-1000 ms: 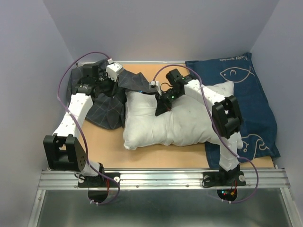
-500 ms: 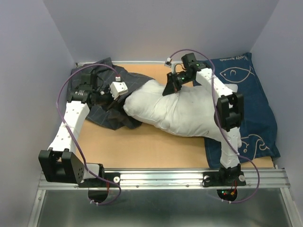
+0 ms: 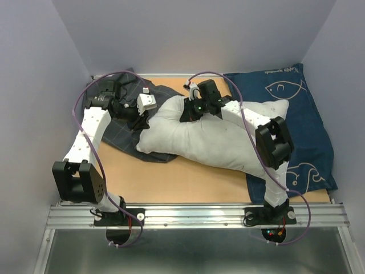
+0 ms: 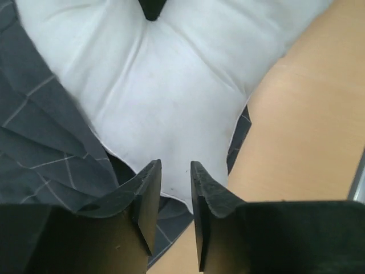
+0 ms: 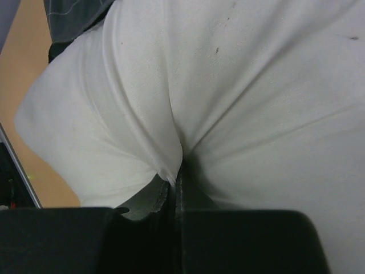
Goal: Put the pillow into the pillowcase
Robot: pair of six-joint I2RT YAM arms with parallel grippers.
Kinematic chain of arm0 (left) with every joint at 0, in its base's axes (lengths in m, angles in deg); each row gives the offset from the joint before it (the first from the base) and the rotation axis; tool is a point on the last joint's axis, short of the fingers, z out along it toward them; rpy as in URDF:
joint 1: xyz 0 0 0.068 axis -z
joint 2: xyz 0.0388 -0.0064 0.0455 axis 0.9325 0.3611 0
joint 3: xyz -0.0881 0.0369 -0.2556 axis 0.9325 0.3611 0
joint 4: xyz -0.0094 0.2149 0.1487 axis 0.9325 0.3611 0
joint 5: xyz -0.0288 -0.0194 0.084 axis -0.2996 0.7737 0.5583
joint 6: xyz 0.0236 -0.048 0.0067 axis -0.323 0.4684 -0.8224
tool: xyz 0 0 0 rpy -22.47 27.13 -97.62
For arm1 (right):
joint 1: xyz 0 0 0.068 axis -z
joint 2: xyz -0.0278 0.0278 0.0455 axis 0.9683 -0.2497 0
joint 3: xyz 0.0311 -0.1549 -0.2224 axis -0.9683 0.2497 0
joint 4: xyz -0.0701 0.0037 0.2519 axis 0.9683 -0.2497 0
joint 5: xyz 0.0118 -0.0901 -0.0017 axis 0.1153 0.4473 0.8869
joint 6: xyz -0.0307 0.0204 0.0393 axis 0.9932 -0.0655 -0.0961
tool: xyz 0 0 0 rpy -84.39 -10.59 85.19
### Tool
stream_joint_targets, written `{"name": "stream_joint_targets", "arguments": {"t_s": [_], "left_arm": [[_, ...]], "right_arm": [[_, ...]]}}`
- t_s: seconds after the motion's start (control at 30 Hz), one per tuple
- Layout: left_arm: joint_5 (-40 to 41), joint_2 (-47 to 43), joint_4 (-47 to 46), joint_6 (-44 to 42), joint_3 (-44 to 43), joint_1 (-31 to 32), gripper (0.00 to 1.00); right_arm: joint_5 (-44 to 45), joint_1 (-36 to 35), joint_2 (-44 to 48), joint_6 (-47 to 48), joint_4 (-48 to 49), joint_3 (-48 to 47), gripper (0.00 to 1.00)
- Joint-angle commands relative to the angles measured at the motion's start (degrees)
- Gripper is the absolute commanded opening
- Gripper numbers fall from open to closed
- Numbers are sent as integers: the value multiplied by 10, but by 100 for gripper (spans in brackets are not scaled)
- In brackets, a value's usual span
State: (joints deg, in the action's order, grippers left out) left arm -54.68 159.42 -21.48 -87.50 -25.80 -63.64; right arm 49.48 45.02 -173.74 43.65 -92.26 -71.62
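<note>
Pillow (image 3: 211, 140) is lying slantwise across the tan table (image 3: 171, 182). Its left corner is resting on the pillowcase (image 3: 117, 134), which is sitting crumpled to the pillow's left and reaching round behind its far-left edge. In front of the pillow, a strip of bare table is running down to the metal rail (image 3: 194, 216). Behind the pillow, the room is narrowing toward the back wall (image 3: 194, 34). A navy cloth with white fish drawings (image 3: 305, 114) is lying under the pillow's right end and spreading out beyond it.

The right gripper (image 3: 188, 114) is pressing on the pillow's far-left top. Its jaws are clamping tight on a pinched fold of the white fabric, and creases are fanning out from the grip. The left gripper (image 3: 138, 119) is hovering just over the pillow's left corner. Its fingers (image 4: 145, 211) are standing a narrow gap apart with nothing gripped between them, and the pillow corner and the pillowcase are lying beneath.

The right arm (image 3: 268, 142) is stretching over the pillow from its near-right side, covering part of its top.
</note>
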Motion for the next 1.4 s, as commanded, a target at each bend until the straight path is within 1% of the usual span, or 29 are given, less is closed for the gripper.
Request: {"name": "stream_joint_targets", "arguments": {"t_s": [0.0,0.03,0.07,0.1,0.13,0.2,0.27,0.37,0.47,0.5,0.67,0.77,0.8,0.83,0.93,1.07,1.23,1.37], "left_arm": [[21,4,-41,94,16,0,44],[41,-6,-67,134,37,-4,47],[48,-13,-85,164,78,-11,48],[61,-20,-137,193,98,-22,50],[75,-36,-163,231,133,-32,51],[113,-48,-203,244,152,-33,51],[161,-53,-243,279,178,-34,55],[235,-33,-267,300,180,-43,56],[237,-6,-269,317,172,-47,57],[237,-1,-272,322,170,-61,57],[199,20,-294,365,163,-82,57],[181,23,-306,383,153,-115,56],[162,25,-307,388,144,-132,55],[159,26,-305,389,143,-134,55],[148,28,-294,374,140,-135,55],[106,26,-289,371,146,-135,56],[111,44,-292,375,150,-129,57],[115,63,-309,392,156,-113,57]], "right_arm": [[85,19,22,7,19,30,1],[84,23,24,8,20,30,1],[80,25,26,10,19,30,0],[80,26,29,10,19,31,1],[76,27,32,14,18,33,0],[75,27,36,18,18,34,1],[71,28,41,22,18,36,1],[68,29,42,26,17,34,1],[68,30,40,23,17,30,0],[67,30,39,22,16,28,1],[65,31,40,23,14,28,1],[64,31,44,26,13,33,1],[63,31,44,27,12,34,1],[62,31,44,27,12,34,1],[64,31,42,29,11,34,1],[66,31,38,28,10,31,1],[67,31,37,28,8,28,1],[69,31,34,27,7,26,1]]}}
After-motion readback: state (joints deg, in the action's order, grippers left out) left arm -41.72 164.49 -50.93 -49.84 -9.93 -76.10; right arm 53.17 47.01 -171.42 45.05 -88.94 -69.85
